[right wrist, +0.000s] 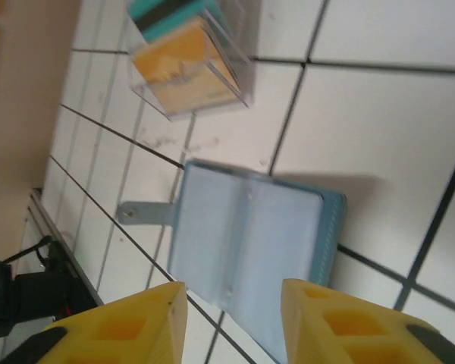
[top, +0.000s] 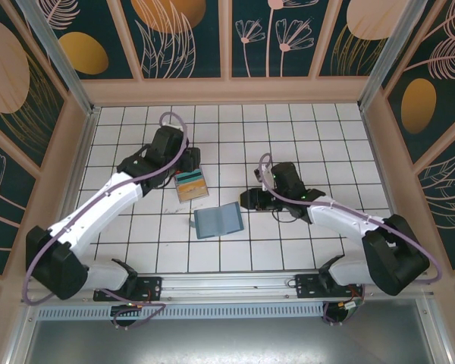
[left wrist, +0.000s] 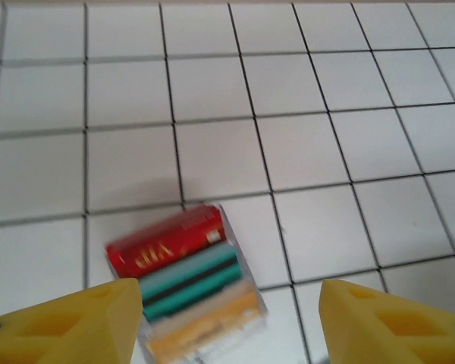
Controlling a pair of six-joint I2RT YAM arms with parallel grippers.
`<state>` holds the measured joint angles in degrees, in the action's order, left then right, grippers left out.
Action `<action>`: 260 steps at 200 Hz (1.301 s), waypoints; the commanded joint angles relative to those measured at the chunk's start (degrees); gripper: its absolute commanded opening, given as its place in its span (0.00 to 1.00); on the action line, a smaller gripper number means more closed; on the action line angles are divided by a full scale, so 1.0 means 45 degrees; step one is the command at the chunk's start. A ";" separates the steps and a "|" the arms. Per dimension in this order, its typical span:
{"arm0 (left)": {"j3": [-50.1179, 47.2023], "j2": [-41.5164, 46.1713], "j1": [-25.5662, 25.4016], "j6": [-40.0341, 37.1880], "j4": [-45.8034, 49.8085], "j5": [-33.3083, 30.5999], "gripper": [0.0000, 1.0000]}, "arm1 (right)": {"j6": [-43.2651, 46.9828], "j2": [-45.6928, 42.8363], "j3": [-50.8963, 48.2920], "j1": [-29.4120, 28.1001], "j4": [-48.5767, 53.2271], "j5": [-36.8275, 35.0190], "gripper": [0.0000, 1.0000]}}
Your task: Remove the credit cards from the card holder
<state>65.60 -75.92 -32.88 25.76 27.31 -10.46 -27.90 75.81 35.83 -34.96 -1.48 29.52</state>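
Note:
The red (left wrist: 167, 241), teal-green (left wrist: 189, 282) and tan (left wrist: 205, 322) credit cards lie fanned in a stack on the tiles, in what looks like a clear plastic sleeve (top: 191, 186). My left gripper (top: 185, 168) hovers just behind them, open (left wrist: 231, 322), with the stack low between its yellow fingers (left wrist: 68, 322). The slate-blue card holder (top: 218, 221) lies unfolded flat in front of the cards, apart from them, with its pale inner pockets and tab showing (right wrist: 250, 246). My right gripper (top: 247, 199), open (right wrist: 231, 322) and holding nothing, stands to the holder's right.
The white tiled floor is boxed in by a wooden rim and patterned walls (top: 227, 38). Both arm bases sit on a rail at the near edge (top: 227, 284). Dark cables (right wrist: 30, 292) lie near that edge.

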 commanded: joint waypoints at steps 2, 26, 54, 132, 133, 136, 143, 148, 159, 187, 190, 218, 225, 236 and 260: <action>-0.1351 0.0809 -0.0042 0.2778 0.0142 0.1719 0.60 | -0.0111 0.0372 -0.0382 -0.0307 -0.0232 -0.0731 0.32; -0.3203 0.1871 -0.0378 0.4337 -0.0717 0.2238 0.58 | -0.0145 0.0828 -0.0511 -0.0606 -0.0320 -0.0980 0.31; -0.4952 0.2705 -0.1130 0.5975 -0.1694 0.2326 0.57 | -0.0355 0.1395 -0.0637 -0.0948 -0.0505 -0.1252 0.27; -0.7132 0.2671 -0.2593 0.8122 -0.3753 0.2402 0.55 | -0.0441 0.2503 -0.0727 -0.1255 -0.0941 -0.1169 0.25; -0.7135 0.2652 -0.2613 0.8132 -0.3758 0.2412 0.55 | -0.0441 0.2525 -0.0722 -0.1255 -0.0941 -0.1159 0.25; -0.7137 0.2601 -0.2636 0.8142 -0.3781 0.2416 0.55 | -0.0441 0.2552 -0.0715 -0.1264 -0.0966 -0.1158 0.25; -0.7157 0.2473 -0.2677 0.8160 -0.3802 0.2403 0.55 | -0.0441 0.2605 -0.0717 -0.1284 -0.0983 -0.1149 0.24; -0.7174 0.2389 -0.2693 0.8191 -0.3818 0.2403 0.55 | -0.0441 0.2648 -0.0698 -0.1308 -0.1008 -0.1149 0.23; -0.7219 0.2213 -0.2750 0.8256 -0.3952 0.2458 0.54 | -0.0462 0.2712 -0.0698 -0.1361 -0.1035 -0.1149 0.19; -0.7555 0.1833 -0.2851 0.8589 -0.4604 0.2728 0.51 | -0.0536 0.2851 -0.0756 -0.1450 -0.1167 -0.1149 0.11; -0.7580 0.1774 -0.2883 0.8641 -0.4626 0.2753 0.51 | -0.0548 0.2847 -0.0771 -0.1467 -0.1172 -0.1149 0.10; -0.7587 0.1207 -0.2994 0.8753 -0.4663 0.2815 0.50 | -0.0694 0.2840 -0.0872 -0.1538 -0.1351 -0.1188 0.02; -0.7586 0.1088 -0.3022 0.8768 -0.4598 0.2806 0.50 | -0.0723 0.2843 -0.0873 -0.1548 -0.1363 -0.1206 0.01; -0.7577 0.0890 -0.3014 0.8764 -0.4480 0.2775 0.49 | -0.0743 0.2880 -0.0873 -0.1567 -0.1338 -0.1215 0.00; -0.7622 0.0614 -0.3007 0.8785 -0.4295 0.2701 0.49 | -0.0784 0.2851 -0.0951 -0.1606 -0.1414 -0.1189 0.00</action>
<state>32.12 -72.07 -46.15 64.20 8.10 1.50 -30.79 88.05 32.77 -41.41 -6.35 24.88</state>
